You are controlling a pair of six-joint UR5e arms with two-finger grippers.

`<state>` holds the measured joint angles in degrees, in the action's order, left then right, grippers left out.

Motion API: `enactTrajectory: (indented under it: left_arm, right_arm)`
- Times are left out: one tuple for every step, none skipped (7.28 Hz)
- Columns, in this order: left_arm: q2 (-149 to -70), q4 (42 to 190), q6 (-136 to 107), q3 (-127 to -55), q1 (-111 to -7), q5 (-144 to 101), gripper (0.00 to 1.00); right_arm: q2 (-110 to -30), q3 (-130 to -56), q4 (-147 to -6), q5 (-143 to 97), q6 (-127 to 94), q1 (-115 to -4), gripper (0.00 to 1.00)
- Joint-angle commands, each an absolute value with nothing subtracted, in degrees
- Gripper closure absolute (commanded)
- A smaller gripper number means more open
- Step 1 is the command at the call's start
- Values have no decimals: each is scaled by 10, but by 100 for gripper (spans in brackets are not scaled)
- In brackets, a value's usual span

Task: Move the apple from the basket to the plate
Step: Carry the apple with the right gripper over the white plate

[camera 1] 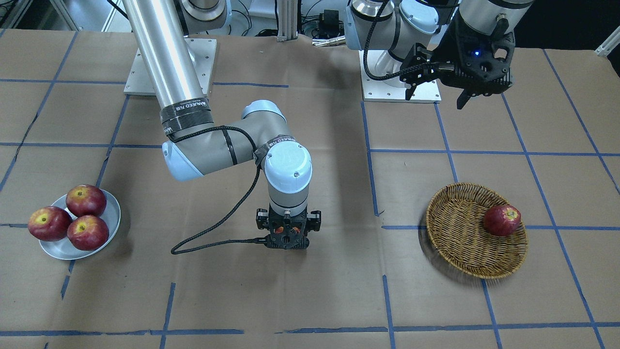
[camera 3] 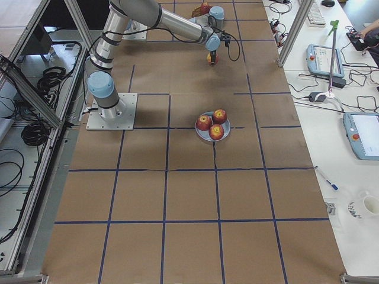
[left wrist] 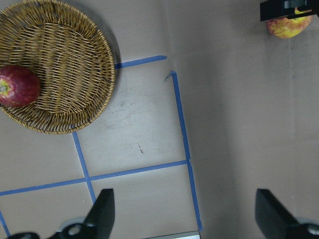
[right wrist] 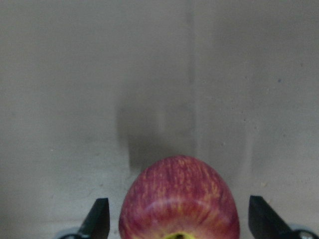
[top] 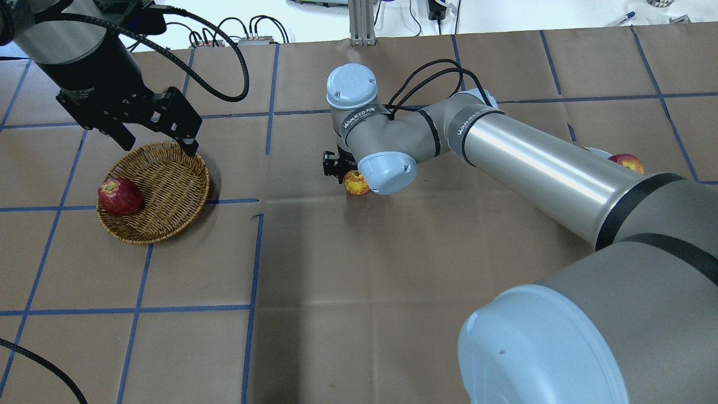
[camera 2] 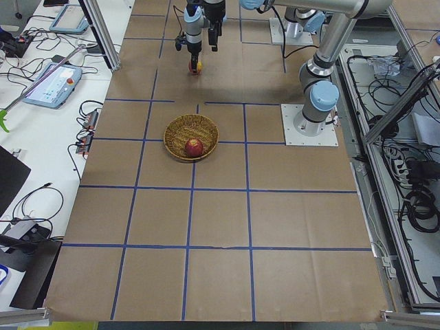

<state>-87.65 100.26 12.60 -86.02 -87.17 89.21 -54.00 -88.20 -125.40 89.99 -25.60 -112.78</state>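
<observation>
Apple (right wrist: 179, 199) between spread fingers (right wrist: 99, 219) of right hand (right wrist: 177, 224), arm bands (top: 359, 119) reading WANJEED; left hand (left wrist: 182, 214) likewise spread.

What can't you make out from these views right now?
Whether the apple sits on the table: right wrist view's bottom edge cuts it off; front view, the right gripper and its wrist hide it.
The plate, overhead view: right arm hides nearly all.
Side views: apple's contact too small.

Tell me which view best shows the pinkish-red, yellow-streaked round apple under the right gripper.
Right wrist-mounted: the pinkish-red apple fills the lower frame, streaks clear. Overhead and left wrist show part; side views show it tiny; front-facing mostly hides it.
</observation>
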Motion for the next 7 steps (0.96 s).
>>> enactTrajectory:
  left_arm:
    - [-879,1002,124,-858,-876,889,1]
    - [-880,1002,124,-858,-877,889,1]
    - [-881,1002,124,-858,-879,889,1]
    - [-881,1002,124,-858,-889,890,1]
    - [-882,999,124,-858,-899,891,1]
    - [-884,995,125,-858,-898,892,1]
    - [-885,995,125,-858,-898,891,1]
  right_arm:
    - [-541,-875,-1260,901,-257,-1127,32]
    - [-541,-870,-1262,901,-257,-1127,37]
    - [-543,-867,-1262,901,-257,-1125,42]
    - [-549,-847,-1255,903,-257,-1122,42]
    - [-573,-817,-1207,906,-254,-1109,42]
    - [-610,-807,-1141,904,-210,-1074,42]
    - [-652,-813,-1087,904,-154,-1033,42]
